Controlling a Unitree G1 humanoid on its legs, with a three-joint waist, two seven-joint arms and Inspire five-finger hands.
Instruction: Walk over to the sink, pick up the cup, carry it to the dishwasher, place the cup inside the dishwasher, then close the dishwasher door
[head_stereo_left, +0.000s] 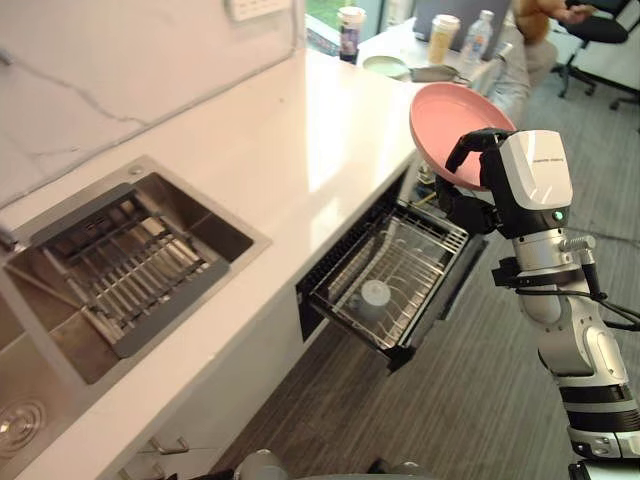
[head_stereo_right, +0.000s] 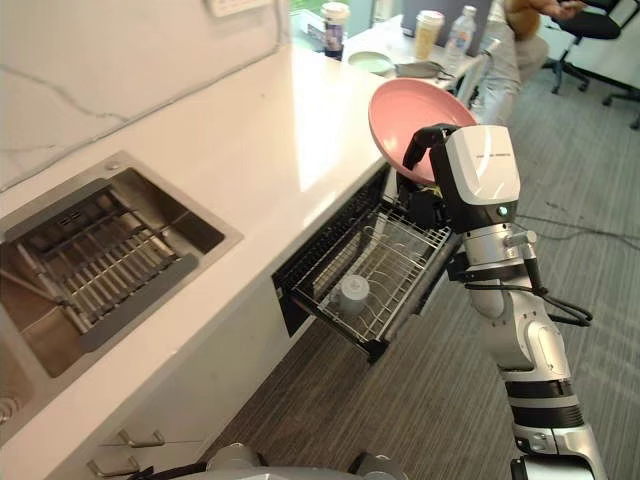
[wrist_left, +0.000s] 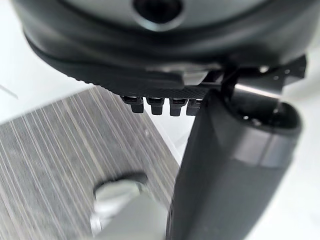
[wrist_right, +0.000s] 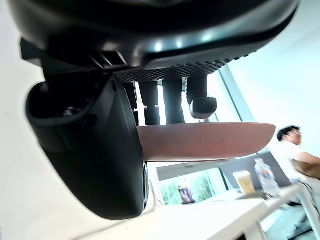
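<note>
Grip check: right hand (head_stereo_left: 478, 142) clamped plate (head_stereo_left: 445, 115) above rack (head_stereo_left: 420, 250) holding cup (head_stereo_left: 375, 297); left hand (wrist_left: 235, 165) open and empty.

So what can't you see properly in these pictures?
Pink plate: lower rim hidden behind right robot hand, eye views.
Cup: too small, eye views, which way up unclear.
Sink: cut off by left eye view's left edge.
Dishwasher: back hidden under counter, eye views.

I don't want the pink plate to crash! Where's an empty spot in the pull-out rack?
The rack is bare wire between the cup and its far edge, below the plate in the right hand. The white counter between sink and rack is bare too. The cup's end is taken.
</note>
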